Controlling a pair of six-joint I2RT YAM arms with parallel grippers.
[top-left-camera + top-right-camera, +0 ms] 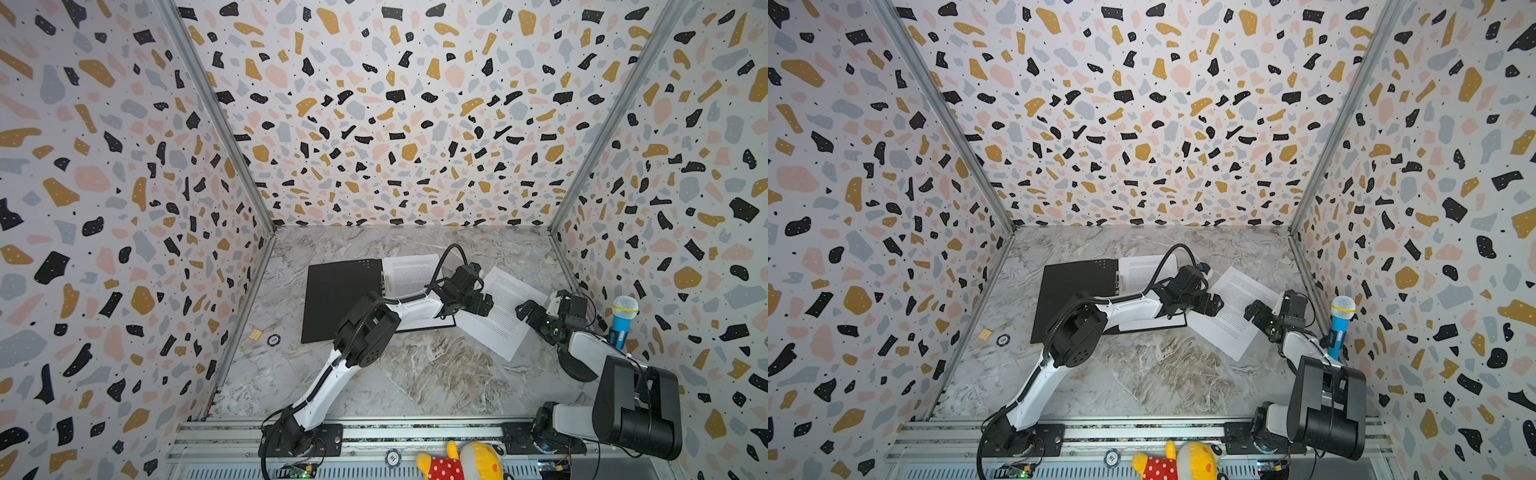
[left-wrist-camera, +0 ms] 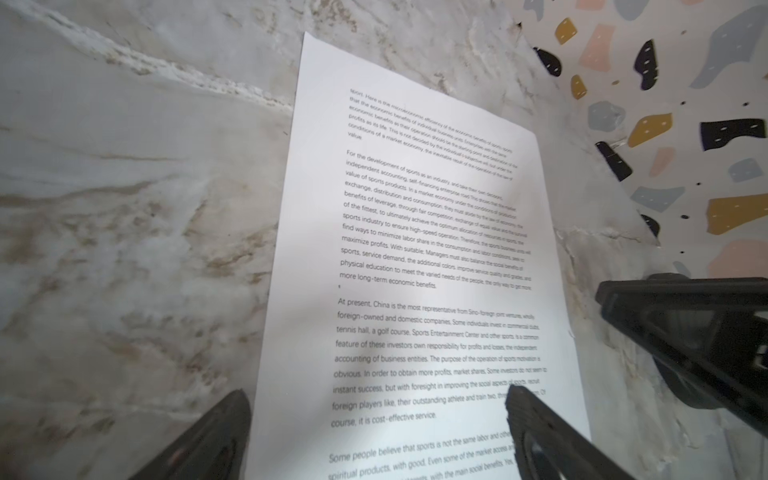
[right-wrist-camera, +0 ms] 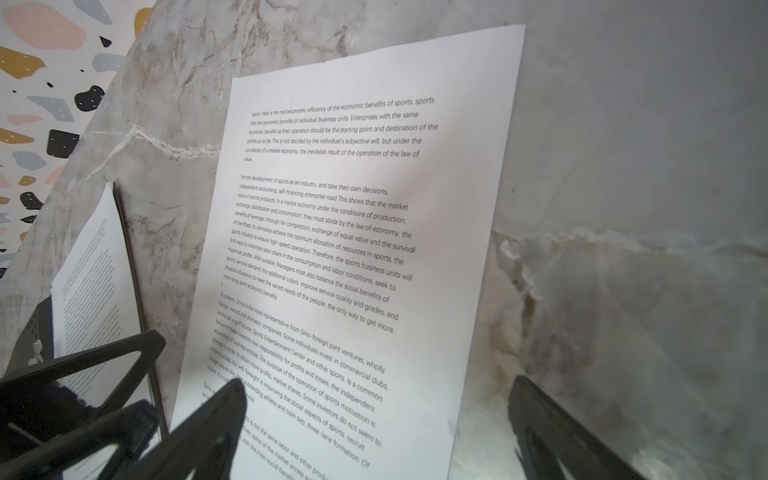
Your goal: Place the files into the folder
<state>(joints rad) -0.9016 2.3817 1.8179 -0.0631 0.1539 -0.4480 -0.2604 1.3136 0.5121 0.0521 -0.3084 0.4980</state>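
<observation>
Marble table [image 1: 415, 374]: open folder [image 1: 340, 295] holds at least 1 sheet [image 1: 409, 272]; a loose sheet [image 1: 500, 328] lies outside beneath left gripper [image 1: 484, 306] and right gripper [image 1: 525, 312], both spread wide, empty.

Black folder [image 1: 340, 299], white sheet [image 1: 494, 332]

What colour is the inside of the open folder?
Black. The folder lies open, and its inside shows best in a top view.

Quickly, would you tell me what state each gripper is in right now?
Left gripper: open, holding nothing, above the loose text sheet.
Right gripper: open, holding nothing, above the same sheet.
</observation>
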